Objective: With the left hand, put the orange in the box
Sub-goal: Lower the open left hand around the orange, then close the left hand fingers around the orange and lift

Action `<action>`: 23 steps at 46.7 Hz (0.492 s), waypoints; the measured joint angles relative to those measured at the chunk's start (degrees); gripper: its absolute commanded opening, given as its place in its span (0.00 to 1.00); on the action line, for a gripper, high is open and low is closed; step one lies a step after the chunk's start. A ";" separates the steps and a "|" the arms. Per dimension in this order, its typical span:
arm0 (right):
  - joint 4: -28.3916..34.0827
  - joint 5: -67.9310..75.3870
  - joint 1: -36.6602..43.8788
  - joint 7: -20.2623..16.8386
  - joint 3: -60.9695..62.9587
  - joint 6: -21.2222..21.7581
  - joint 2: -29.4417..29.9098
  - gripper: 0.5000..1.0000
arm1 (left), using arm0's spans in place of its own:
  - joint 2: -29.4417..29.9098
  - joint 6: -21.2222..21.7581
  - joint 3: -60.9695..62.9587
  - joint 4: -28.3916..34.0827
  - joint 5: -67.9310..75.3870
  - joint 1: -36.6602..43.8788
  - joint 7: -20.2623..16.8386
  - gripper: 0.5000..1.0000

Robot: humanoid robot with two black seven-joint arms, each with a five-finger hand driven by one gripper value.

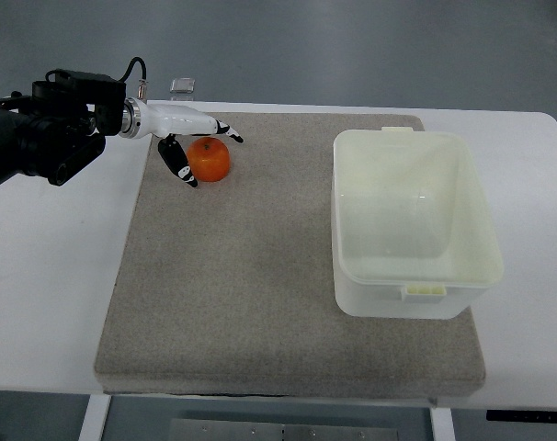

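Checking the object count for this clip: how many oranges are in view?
1. The orange sits on the grey mat near its far-left corner, between the fingers of the left hand. The box at right looks empty, so none seems hidden.

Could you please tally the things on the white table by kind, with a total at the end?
Orange: 1, on the mat, the left robot hand around it
Box: 1, translucent white, empty
Mat: 1, grey-beige
Small clear item at the far edge: 1, too small to identify
Total: 4
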 measured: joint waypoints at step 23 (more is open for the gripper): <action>0.00 0.00 0.00 0.00 0.00 -0.02 0.00 0.85 | -0.13 0.14 0.22 0.08 1.10 0.44 0.00 0.88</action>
